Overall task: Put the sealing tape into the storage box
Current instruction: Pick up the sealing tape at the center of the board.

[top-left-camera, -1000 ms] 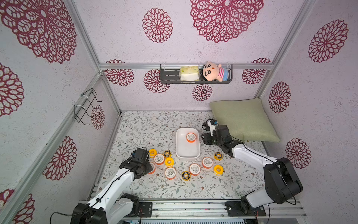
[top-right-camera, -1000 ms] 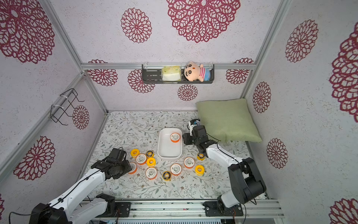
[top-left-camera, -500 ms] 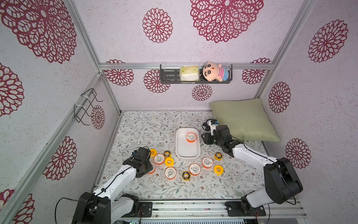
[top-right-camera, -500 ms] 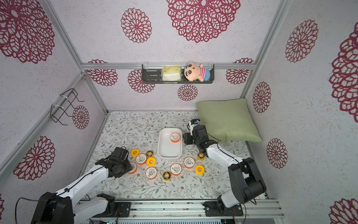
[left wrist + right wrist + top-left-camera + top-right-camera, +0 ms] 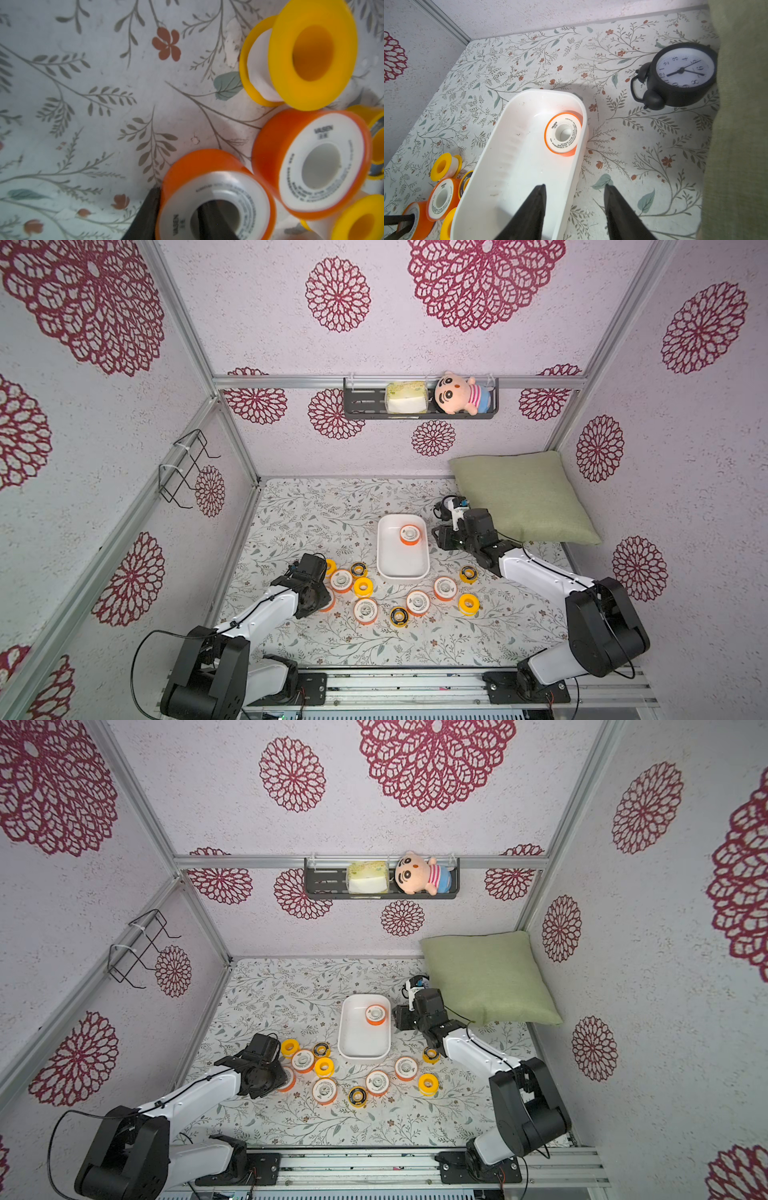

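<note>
While both top views hide the fingers of the left gripper (image 5: 179,199) beneath its own wrist, low and left on the flowered cloth (image 5: 332,510), the left wrist view lays them bare: one dark finger stands in the core of an orange-rimmed spool (image 5: 207,176) and its fellow lies against the outer rim, so the jaws stand narrow astride the spool's wall, though whether they truly pinch it cannot be told; from above only an orange sliver of that spool shows. Close up, a second white-faced spool (image 5: 318,162) sits just beside it, an all-yellow spool (image 5: 311,54) just beyond. Only the top views give the whole spread of the sealing tape (image 5: 365,610): eleven spools lie on the cloth in a loose band across the lower middle of the frame, below the storage box (image 5: 401,560), while one boxed spool (image 5: 409,534) lies flat in the tub's upper right corner, near the wall. The right gripper (image 5: 574,187) hangs at the box's right side in both top views, its fingers unseen there; the right wrist view shows the jaws moderately apart and empty, one finger over the tub's inside, the other over the cloth outside its wall. That view alone clearly shows a black alarm clock (image 5: 683,72) on the cloth, just beside the green cushion (image 5: 523,493)
</note>
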Robot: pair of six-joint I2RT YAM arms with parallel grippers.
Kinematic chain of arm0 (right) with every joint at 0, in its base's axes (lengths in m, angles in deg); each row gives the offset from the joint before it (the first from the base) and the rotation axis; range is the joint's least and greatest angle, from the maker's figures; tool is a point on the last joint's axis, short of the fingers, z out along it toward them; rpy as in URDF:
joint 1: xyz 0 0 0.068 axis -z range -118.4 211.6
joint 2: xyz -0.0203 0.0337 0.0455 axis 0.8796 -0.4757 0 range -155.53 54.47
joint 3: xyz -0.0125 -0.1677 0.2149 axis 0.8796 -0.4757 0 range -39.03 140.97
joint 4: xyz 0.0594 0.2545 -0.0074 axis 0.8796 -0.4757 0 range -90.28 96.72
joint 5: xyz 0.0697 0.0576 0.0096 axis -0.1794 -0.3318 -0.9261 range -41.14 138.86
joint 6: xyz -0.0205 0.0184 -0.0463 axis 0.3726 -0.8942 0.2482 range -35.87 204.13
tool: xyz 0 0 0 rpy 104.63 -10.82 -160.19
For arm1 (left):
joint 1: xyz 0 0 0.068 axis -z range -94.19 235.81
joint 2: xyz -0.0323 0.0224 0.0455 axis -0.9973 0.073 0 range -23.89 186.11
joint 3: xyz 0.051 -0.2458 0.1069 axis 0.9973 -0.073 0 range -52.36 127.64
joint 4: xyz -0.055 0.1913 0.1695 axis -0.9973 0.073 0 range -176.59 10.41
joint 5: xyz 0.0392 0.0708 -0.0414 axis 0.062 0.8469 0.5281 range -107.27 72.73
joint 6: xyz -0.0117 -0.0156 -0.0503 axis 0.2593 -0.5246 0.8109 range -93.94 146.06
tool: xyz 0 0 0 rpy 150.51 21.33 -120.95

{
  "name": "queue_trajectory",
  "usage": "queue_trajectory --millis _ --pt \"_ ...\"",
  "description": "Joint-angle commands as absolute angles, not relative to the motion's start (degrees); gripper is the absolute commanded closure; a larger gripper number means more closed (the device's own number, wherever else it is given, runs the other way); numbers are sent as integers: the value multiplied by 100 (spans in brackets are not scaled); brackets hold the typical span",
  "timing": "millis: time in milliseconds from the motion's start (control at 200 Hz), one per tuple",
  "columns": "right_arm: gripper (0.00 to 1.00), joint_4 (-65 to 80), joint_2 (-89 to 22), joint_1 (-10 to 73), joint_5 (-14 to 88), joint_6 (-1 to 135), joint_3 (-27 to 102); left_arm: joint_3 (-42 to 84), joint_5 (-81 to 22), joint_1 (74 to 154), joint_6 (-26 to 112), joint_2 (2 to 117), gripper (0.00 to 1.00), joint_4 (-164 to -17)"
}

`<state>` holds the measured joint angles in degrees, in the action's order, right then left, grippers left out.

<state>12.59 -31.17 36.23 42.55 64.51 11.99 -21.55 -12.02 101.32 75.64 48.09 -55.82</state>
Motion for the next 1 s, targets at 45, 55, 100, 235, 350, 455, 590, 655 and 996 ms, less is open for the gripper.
queue_trajectory --millis 45,55,100,235,350,455,590,655,996 --pt "48 1386 -3012 3678 4075 6391 1155 -2209 -886 10164 7563 4541 72 -5418" --pt "48 1385 -3016 3674 4065 6391 1151 -2205 -853 10170 7563 4496 71 -5399" --pt "48 1384 -3049 3682 4055 6392 1139 -2171 -760 10166 7531 4253 71 -5337" --pt "48 1427 -3185 3694 4107 6330 1124 -1846 -608 10163 7248 3823 71 -5236" --pt "49 1501 -3353 3690 3891 6268 1159 -1273 -698 10159 6865 3890 72 -5148" --pt "51 1594 -3510 3702 3704 6169 1167 -767 -1204 10168 6586 4219 72 -5332" --pt "53 1652 -3692 3699 3556 6110 1177 -69 -1924 10293 6441 4880 73 -5570" --pt "54 1665 -3777 3713 3425 6110 1198 271 -2095 10489 6430 5205 73 -5679" --pt "64 1786 -4132 3734 3161 6001 1327 2114 -2142 11392 5934 7179 72 -5214"
